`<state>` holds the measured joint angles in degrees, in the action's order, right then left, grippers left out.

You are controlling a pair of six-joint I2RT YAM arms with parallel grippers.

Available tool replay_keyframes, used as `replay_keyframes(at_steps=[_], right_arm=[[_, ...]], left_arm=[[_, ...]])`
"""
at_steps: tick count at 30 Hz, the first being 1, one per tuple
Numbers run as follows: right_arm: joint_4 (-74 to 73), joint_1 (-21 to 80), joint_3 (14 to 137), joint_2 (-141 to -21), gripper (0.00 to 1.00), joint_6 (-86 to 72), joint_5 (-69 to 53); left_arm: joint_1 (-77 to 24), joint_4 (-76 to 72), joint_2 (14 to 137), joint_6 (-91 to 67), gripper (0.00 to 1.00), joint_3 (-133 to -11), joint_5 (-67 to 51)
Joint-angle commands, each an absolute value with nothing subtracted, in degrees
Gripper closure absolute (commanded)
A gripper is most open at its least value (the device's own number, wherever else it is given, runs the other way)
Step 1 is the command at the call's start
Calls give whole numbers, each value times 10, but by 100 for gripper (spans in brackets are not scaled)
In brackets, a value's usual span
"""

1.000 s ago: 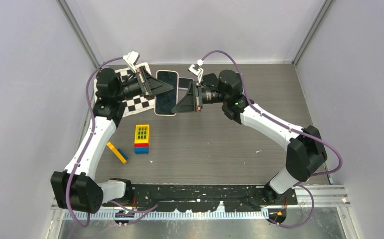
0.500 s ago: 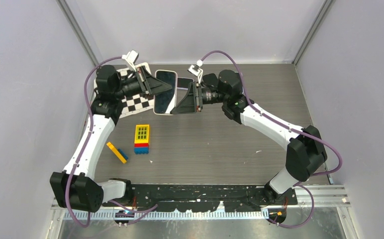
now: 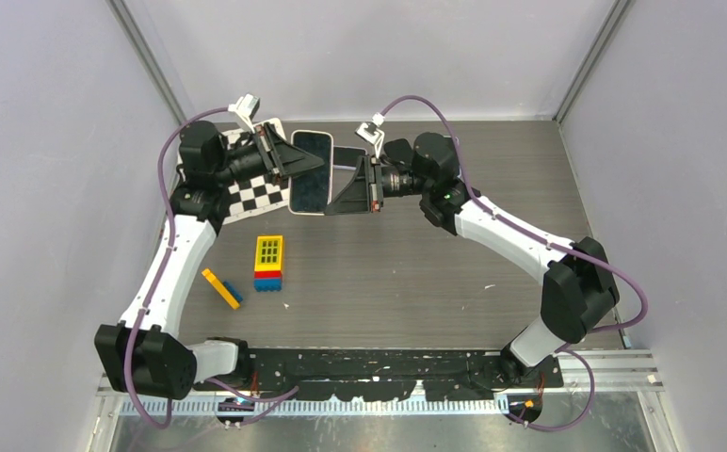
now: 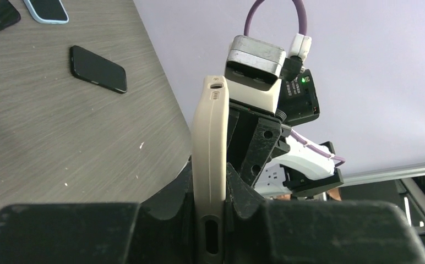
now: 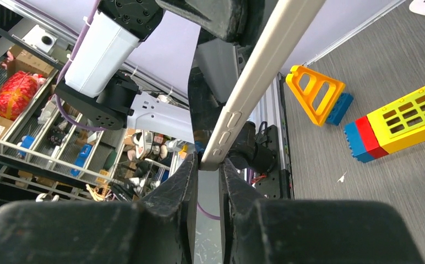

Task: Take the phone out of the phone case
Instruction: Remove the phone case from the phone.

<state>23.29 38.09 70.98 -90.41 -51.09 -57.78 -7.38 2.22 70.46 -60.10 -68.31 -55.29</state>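
Both jaws pinch phone case (image 4: 209, 165) edges (aloft).

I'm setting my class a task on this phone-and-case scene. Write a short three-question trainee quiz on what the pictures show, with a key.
1. How many grippers clamp the cased phone?
2. The top brick of the brick stack is: A green, B yellow, C white.
3. True or false: the cased phone lies flat on the table.

Key
1. Two: the left gripper and the right gripper, each shut on an edge of it.
2. B.
3. False: it is held up off the table.
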Motion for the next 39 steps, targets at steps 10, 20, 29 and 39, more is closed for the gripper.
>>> replay_keyframes(at_steps=[10, 20, 29, 39], right_arm=[[79, 410, 743, -882, 99, -239, -442], [11, 429, 722, -887, 99, -128, -290], [-9, 434, 713, -890, 99, -122, -208], [27, 433, 713, -917, 99, -252, -173]], left_arm=[[-78, 49, 721, -780, 100, -688, -588], [-95, -28, 717, -876, 100, -646, -597], [-102, -51, 721, -892, 100, -648, -593], [-102, -163, 718, -947, 100, -623, -584]])
